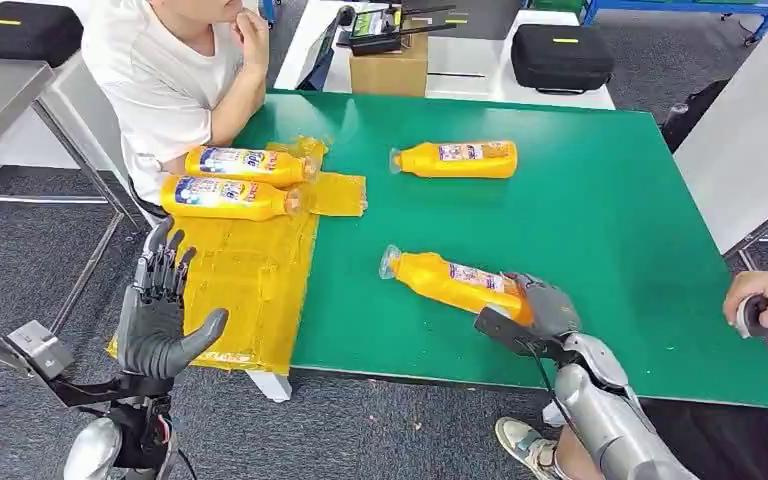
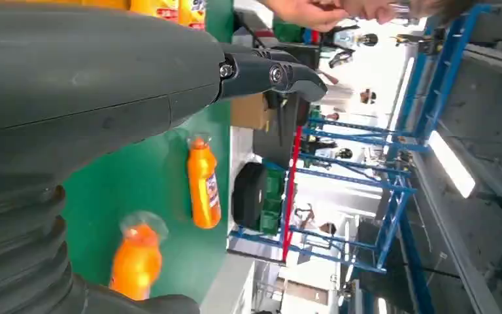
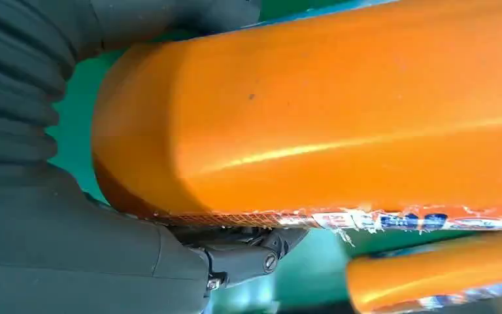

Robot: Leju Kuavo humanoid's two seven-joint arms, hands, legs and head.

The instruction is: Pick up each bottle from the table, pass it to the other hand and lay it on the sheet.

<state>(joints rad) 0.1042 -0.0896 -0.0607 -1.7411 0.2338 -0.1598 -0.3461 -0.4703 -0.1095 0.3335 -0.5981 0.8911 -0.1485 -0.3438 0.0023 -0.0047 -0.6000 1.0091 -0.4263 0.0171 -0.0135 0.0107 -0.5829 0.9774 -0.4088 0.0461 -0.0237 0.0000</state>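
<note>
1. Near bottle (image 1: pixel 452 282), orange with a clear cap and a printed label, lies on its side on the green table (image 1: pixel 600 230) near the front edge, cap pointing toward the yellow sheet (image 1: pixel 250 270).
2. Right hand (image 1: pixel 540 305) is wrapped around the base end of this bottle; the right wrist view shows the orange body (image 3: pixel 314 118) pressed against the palm, with the thumb above it and a jointed finger showing below it.
3. Right arm comes in from the lower right, forearm angled up and inward over the table's front edge.
4. Left hand (image 1: pixel 160 305) is raised upright off the table's left front corner, over the near end of the sheet, palm facing inward, fingers straight and apart, thumb out to the side, holding nothing.
5. Far bottle (image 1: pixel 455 159) lies on its side on the bare table farther back, well apart from the held one.
6. Two bottles already lie on the sheet's far part, side by side and parallel: one (image 1: pixel 248 163) farther back, one (image 1: pixel 228 197) nearer.
7. Sheet hangs over the table's left front corner.
8. A person in a white shirt (image 1: pixel 160 80) sits at the table's far left corner; another person's hand (image 1: pixel 765 295) is at the right edge.
</note>
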